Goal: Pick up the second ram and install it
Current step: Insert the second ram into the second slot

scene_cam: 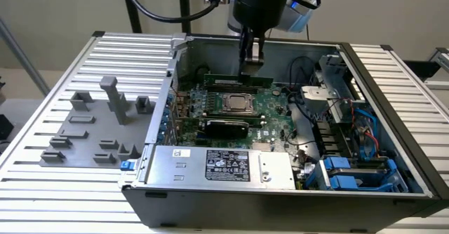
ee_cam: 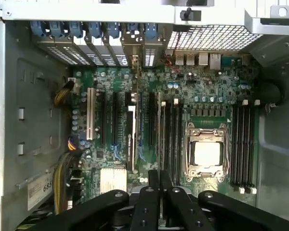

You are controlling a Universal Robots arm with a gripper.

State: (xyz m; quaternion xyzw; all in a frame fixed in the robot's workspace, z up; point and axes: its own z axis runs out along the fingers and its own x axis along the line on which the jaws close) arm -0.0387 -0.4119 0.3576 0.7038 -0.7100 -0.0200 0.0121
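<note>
The pincer (scene_cam: 251, 61) hangs straight down into the open computer case (scene_cam: 281, 207). In the wrist view its fingers (ee_cam: 154, 192) are drawn together with hardly a slit between them, so I judge the pincer (ee_cam: 160, 185) closed. Whether it actually pinches anything I cannot tell.

Directly beneath it the second ram (scene_cam: 237, 80) stands on its long edge. It is a slim green stick lying crosswise under the fingertips, so close that touching and just apart look alike.

Just past the stick, on the side away from the case's back wall, sits the processor socket (scene_cam: 240, 103) on the motherboard (scene_cam: 274, 131). In the wrist view the long dark memory slots (ee_cam: 171, 139) run right beside that socket (ee_cam: 206, 153), under the pincer.

Farther out, the power supply (scene_cam: 217, 165) lies against the case's front wall. Well apart, outside the case, the grey holder blocks (scene_cam: 112, 102) stand on the slatted desk (scene_cam: 42, 192).

By my reading the pick-up is done and the work is at the seating stage, with the stick at or in a slot. How deep it sits is not clear.

This stage calls for the stick's lower edge to be square along the slot. It also needs an even, straight downward press, with no tilt toward either end and no sideways load on the board.
</note>
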